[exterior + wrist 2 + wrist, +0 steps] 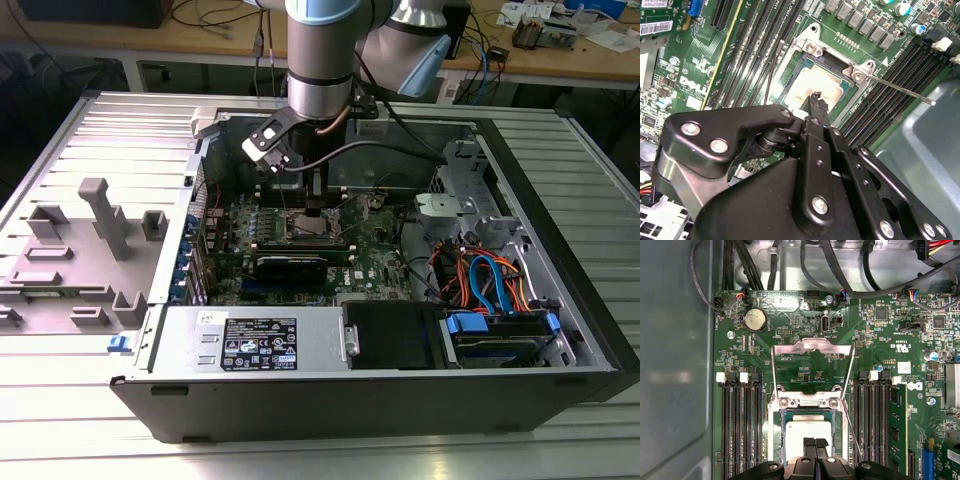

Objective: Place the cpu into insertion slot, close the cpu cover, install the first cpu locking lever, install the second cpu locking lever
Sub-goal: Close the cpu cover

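We find cpu (pixel 807 432) seated in insertion slot (pixel 782 435), cpu cover (pixel 810 346) standing open; gripper (pixel 815 440) fingers (pixel 809 445) pressed together, tips just above cpu.

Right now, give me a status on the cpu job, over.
Gripper shut, at the cpu. Chip lies in the insertion slot. The cpu cover raised open. One locking lever sticking out.
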